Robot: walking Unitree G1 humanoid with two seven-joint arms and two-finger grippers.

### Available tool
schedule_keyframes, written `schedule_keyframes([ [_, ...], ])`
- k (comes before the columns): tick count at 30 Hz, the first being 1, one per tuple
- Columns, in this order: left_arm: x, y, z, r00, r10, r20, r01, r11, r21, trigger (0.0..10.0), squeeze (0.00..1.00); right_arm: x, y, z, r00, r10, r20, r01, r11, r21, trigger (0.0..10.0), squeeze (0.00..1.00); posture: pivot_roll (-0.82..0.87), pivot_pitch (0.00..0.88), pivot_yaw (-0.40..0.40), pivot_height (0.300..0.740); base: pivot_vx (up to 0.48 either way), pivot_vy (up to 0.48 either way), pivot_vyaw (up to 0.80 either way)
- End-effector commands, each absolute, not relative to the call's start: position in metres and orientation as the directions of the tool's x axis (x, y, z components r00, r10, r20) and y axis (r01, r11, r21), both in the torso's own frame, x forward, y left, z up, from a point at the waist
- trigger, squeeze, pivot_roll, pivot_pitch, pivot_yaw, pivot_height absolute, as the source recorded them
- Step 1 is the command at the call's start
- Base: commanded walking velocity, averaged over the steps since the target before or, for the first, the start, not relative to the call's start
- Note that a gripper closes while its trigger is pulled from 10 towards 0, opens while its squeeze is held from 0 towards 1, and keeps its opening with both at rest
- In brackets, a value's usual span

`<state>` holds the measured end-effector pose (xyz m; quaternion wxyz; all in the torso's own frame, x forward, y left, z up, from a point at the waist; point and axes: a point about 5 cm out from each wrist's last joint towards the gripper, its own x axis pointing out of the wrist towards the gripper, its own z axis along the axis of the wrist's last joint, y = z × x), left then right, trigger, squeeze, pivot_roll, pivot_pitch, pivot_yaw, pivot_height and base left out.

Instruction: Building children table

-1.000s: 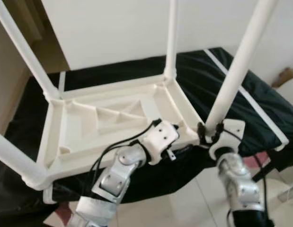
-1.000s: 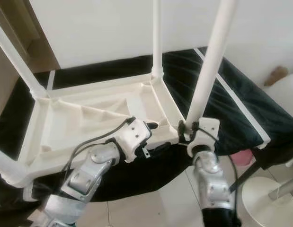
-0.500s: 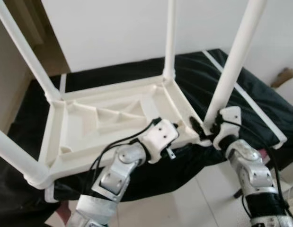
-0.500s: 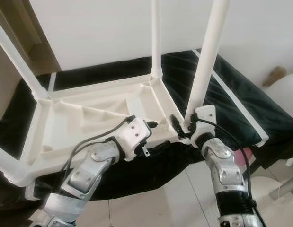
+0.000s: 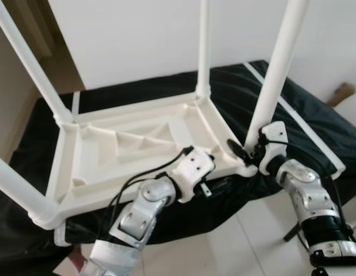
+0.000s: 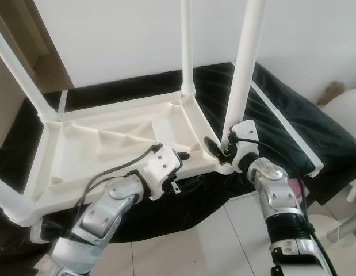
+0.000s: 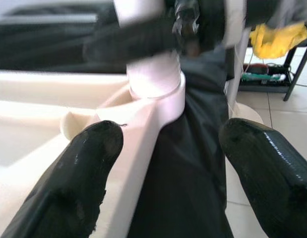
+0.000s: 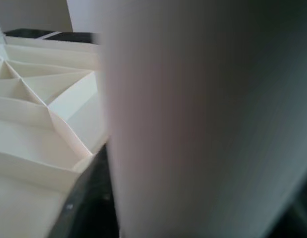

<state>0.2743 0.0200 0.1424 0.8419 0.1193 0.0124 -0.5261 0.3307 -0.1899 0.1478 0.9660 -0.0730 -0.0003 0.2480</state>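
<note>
White plastic children's table (image 5: 137,152) lies upside down on a black cloth (image 5: 293,123) that covers the bench beneath it, its ribbed underside facing up. We see four white legs rising from its corners: a far-right leg (image 5: 203,46), a far-left leg (image 5: 28,60), a near-left leg (image 5: 14,187) and a near-right leg (image 5: 275,72).

Our right gripper (image 5: 247,152) sits at the base of the near-right leg, where it enters the corner socket. Its black fingers (image 6: 212,146) reach around the foot of the leg; the right wrist view is taken up by the blurred white leg close up, with the ribbed underside beside it. We cannot tell for certain whether the jaws are pressed onto the leg.

Our left gripper (image 7: 165,168) is at the near long edge of the table, close to the same corner. In the left wrist view its jaws stand apart, one finger (image 7: 74,183) over the white rim and the other over the black cloth, with the corner socket just ahead.

Around the bench we see a pale wall (image 5: 137,34) behind, light floor tiles (image 5: 224,247) in front, and a white round object (image 6: 347,115) at the right edge.
</note>
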Motion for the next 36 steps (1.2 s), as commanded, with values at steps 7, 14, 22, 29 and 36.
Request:
schedule_keyframes([
  [7, 0.281, 0.025, 0.139, 0.533, -0.829, -0.169, 0.844, 0.507, 0.174, 10.0, 0.00, 0.328, -0.181, 0.136, 0.847, 0.528, -0.066, -0.532, 0.836, -0.136, 0.0, 0.00, -0.01, 0.000, 0.053, 0.740, 0.000, 0.000, 0.00],
  [14, 0.284, 0.026, 0.141, 0.558, -0.816, -0.148, 0.828, 0.537, 0.160, 10.0, 0.00, 0.326, -0.177, 0.130, 0.887, 0.456, -0.071, -0.461, 0.880, -0.109, 10.0, 0.00, -0.02, 0.000, 0.054, 0.740, 0.000, 0.000, 0.00],
  [22, 0.297, 0.034, 0.142, 0.659, -0.741, -0.133, 0.752, 0.642, 0.149, 10.0, 0.00, 0.327, -0.176, 0.122, 0.972, 0.213, -0.101, -0.215, 0.976, -0.014, 10.0, 0.00, -0.02, 0.000, 0.041, 0.740, 0.000, 0.000, 0.00],
  [29, 0.307, 0.044, 0.139, 0.717, -0.679, -0.156, 0.697, 0.694, 0.179, 10.0, 0.00, 0.318, -0.161, 0.115, 0.994, 0.011, -0.112, -0.009, 1.000, 0.022, 10.0, 0.00, -0.02, 0.000, 0.040, 0.740, 0.000, 0.000, 0.00],
  [36, 0.309, 0.044, 0.145, 0.721, -0.682, -0.121, 0.691, 0.698, 0.187, 10.0, 0.00, 0.299, -0.147, 0.111, 0.929, -0.339, -0.147, 0.348, 0.936, 0.043, 10.0, 0.00, -0.02, 0.000, 0.046, 0.740, 0.000, 0.000, 0.00],
])
